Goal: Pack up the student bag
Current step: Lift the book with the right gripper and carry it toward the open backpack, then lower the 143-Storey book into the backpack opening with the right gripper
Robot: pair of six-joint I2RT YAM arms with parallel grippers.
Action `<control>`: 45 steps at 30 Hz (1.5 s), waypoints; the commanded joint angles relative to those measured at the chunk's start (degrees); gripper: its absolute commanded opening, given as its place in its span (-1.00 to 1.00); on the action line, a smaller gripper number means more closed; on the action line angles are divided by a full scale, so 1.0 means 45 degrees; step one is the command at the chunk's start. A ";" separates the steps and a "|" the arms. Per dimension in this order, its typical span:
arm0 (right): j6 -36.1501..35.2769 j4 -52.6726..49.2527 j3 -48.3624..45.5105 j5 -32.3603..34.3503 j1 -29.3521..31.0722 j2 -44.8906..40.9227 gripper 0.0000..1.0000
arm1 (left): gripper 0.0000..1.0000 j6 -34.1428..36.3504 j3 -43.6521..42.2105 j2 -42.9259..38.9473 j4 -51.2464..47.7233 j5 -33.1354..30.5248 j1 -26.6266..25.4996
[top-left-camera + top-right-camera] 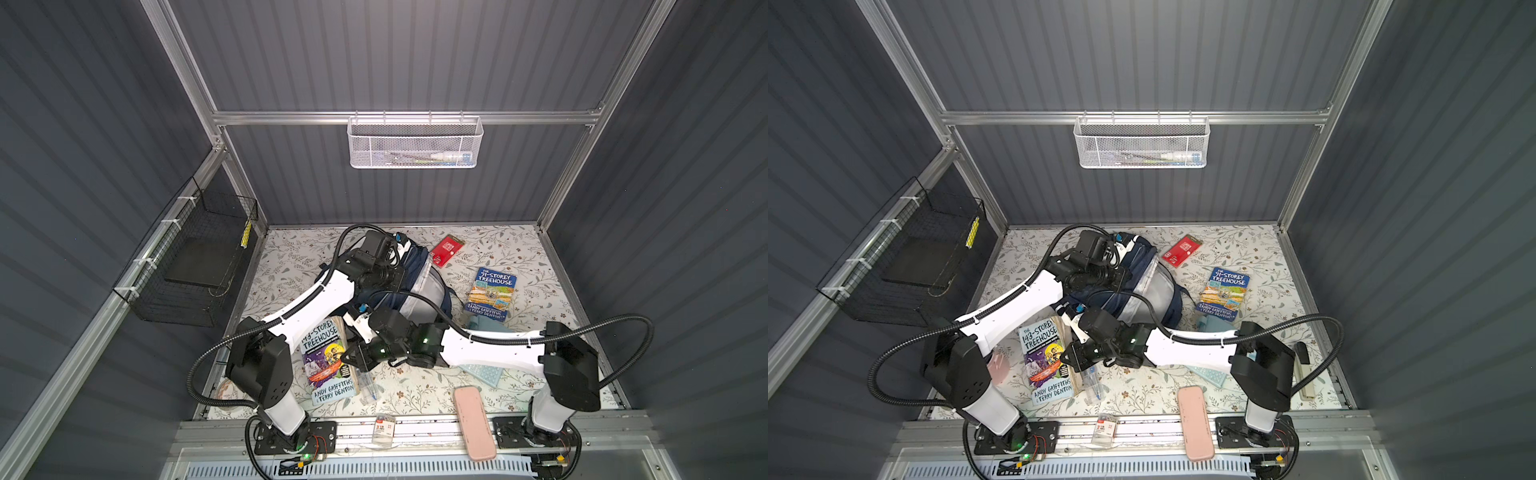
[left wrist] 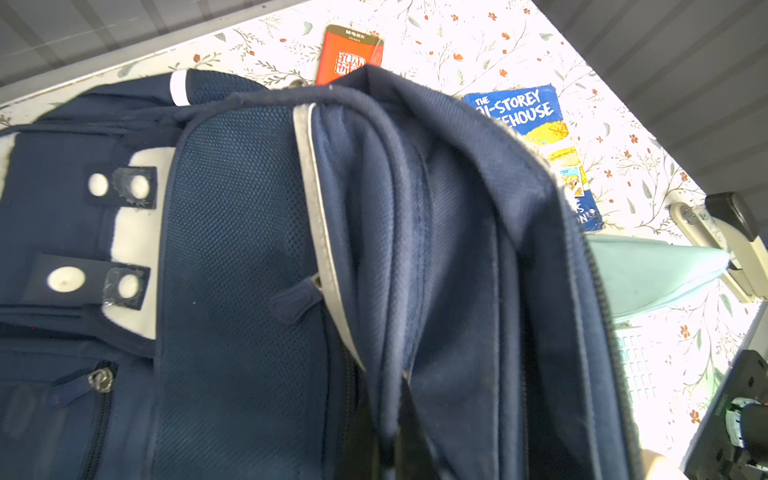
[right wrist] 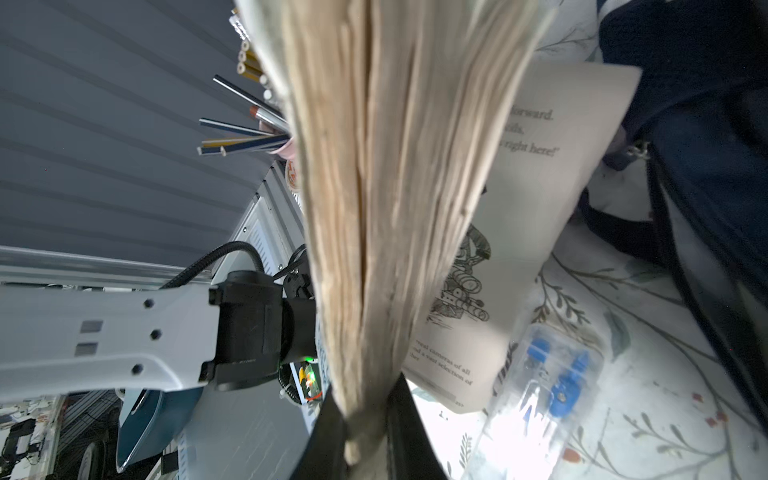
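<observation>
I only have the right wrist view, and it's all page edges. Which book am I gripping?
Observer: The 143-Storey Treehouse book, cover up in both top views. The right gripper is shut on its page edge.
Operator: Is the bag held open?
Observer: Yes, the left gripper is shut on the student bag at its rim fabric, and the pale lining shows.
Operator: Any other book out?
Observer: The 91-Storey Treehouse book lies right of the bag in both top views.
</observation>
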 commanded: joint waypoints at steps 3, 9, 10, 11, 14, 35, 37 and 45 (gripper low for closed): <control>-0.0520 -0.0486 -0.0174 0.1333 -0.0175 -0.1628 -1.00 | -1.00 0.0322 0.0807 0.0336 0.0956 0.0396 0.0151; -0.0382 -0.2072 -0.0824 0.1426 -0.0572 -0.3051 -1.00 | -1.00 0.0154 0.0698 0.0412 0.1177 0.0333 0.0151; -0.0243 -0.2132 -0.1177 0.1388 -0.0659 -0.3409 -1.00 | -1.00 0.0112 0.0716 0.0431 0.1186 0.0351 0.0151; -0.0089 -0.2140 -0.1521 0.1386 -0.0736 -0.3743 -1.00 | -1.00 0.0096 0.0754 0.0460 0.1156 0.0331 0.0151; 0.0385 -0.2175 -0.2743 0.1552 -0.0951 -0.5193 -1.00 | -1.00 0.0066 0.0840 0.0548 0.1089 0.0367 0.0151; 0.1136 -0.6735 -0.6451 0.0483 -0.7013 -1.3638 -1.00 | -1.00 -0.0255 0.1696 0.1113 -0.0124 0.0203 0.0151; 0.0996 -0.6459 -0.6357 0.0478 -0.7665 -1.3542 -1.00 | -1.00 -0.0139 0.1706 0.1021 -0.0462 -0.0280 0.0151; 0.1337 -0.2803 -0.5983 -0.1416 -0.8881 -1.0015 -1.00 | -1.00 -0.0702 0.1272 0.0080 0.0240 0.1580 0.0151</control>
